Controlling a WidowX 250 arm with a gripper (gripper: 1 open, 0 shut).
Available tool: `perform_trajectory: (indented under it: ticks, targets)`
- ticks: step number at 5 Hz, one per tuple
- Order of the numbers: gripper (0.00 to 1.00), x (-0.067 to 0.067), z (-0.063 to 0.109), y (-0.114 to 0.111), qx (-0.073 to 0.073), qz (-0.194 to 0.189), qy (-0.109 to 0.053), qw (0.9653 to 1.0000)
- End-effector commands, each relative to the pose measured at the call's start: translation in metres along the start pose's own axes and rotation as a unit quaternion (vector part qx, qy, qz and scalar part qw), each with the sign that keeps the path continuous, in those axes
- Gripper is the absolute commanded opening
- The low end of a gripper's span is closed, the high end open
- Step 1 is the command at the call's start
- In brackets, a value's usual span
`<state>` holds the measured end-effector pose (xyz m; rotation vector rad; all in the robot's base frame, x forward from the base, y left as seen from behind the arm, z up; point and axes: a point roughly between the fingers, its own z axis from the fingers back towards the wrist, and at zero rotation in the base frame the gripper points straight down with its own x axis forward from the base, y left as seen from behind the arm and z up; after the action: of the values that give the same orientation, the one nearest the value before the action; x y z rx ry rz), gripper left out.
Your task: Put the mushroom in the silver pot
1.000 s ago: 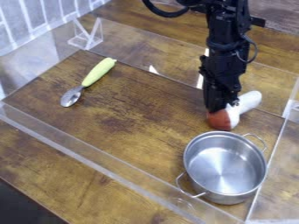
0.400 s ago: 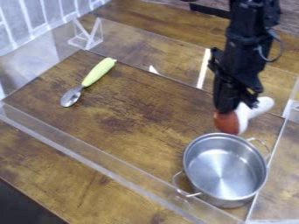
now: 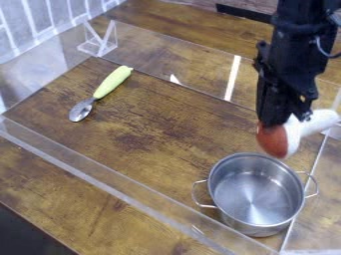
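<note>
My gripper (image 3: 285,122) points down from the black arm at the right and is shut on the mushroom (image 3: 290,134), whose reddish-brown cap hangs lower left and whose white stem sticks out to the right. The mushroom is off the table, just above the far rim of the silver pot (image 3: 256,191). That shiny round pot stands on the wooden table at the lower right with nothing inside it.
A spoon (image 3: 103,90) with a yellow-green handle lies on the table at the left. Low clear acrylic walls (image 3: 94,169) ring the work area, with a small clear stand (image 3: 98,40) at the back left.
The gripper has risen and shifted right with the mushroom, lifting it off the table. The pot has shifted slightly.
</note>
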<state>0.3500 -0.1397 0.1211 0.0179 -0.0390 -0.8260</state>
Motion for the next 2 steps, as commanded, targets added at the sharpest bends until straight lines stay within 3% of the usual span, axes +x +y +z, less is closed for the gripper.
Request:
perform_trajectory:
  ticks: [1, 2]
  targets:
    - [0.0, -0.013, 0.037, -0.029, 0.009, 0.003, -0.054, 0.9985]
    - [0.0, -0.022, 0.032, -0.042, -0.01, 0.017, -0.06, 0.998]
